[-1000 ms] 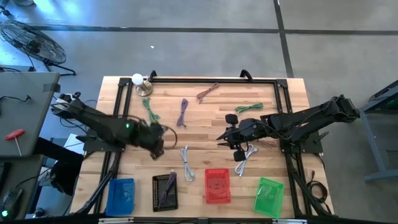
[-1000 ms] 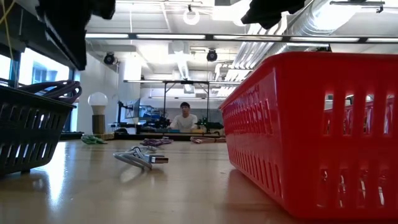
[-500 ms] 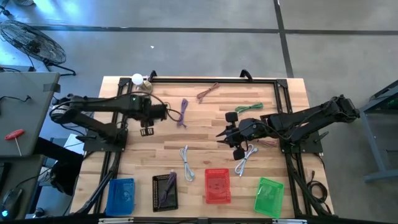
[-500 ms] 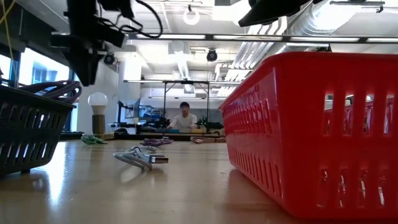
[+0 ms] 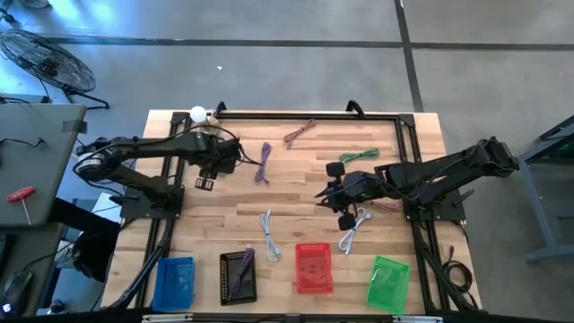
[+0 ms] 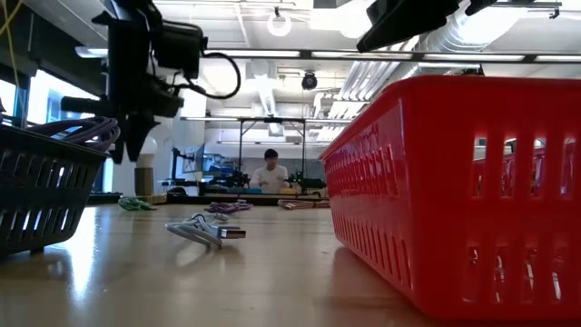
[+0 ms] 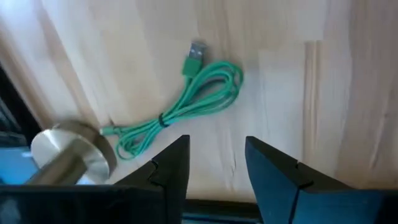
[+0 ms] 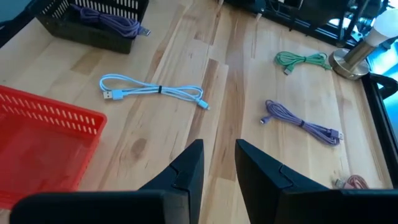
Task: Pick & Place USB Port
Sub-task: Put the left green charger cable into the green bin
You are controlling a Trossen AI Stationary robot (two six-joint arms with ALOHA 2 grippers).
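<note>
A green USB cable (image 7: pixel 186 106) lies coiled on the wood near the far left corner, next to a lamp's metal base (image 7: pixel 68 152). My left gripper (image 7: pixel 216 143) hangs just above it, pointing steeply down, open, nothing between its fingers; in the high view it (image 5: pixel 206 182) stands beside the lamp. My right gripper (image 5: pixel 325 193) waits above the table's middle right, open and empty (image 8: pixel 217 155). A purple cable (image 5: pixel 264 161), a reddish cable (image 5: pixel 300 133), another green one (image 5: pixel 359 156) and two white ones (image 5: pixel 269 231) (image 5: pixel 354 229) lie loose on the table.
Along the near edge stand a blue basket (image 5: pixel 175 283), a black basket (image 5: pixel 239 275) holding a purple cable, a red basket (image 5: pixel 314 267) and a green basket (image 5: pixel 387 283). A black frame (image 5: pixel 287 115) rims the table. A person sits in the room beyond (image 6: pixel 269 173).
My left gripper has swung from above the table's left middle toward the table's far left, to the green cable by the lamp, sinking and rolling about its own axis on the way. It has stayed open and empty.
</note>
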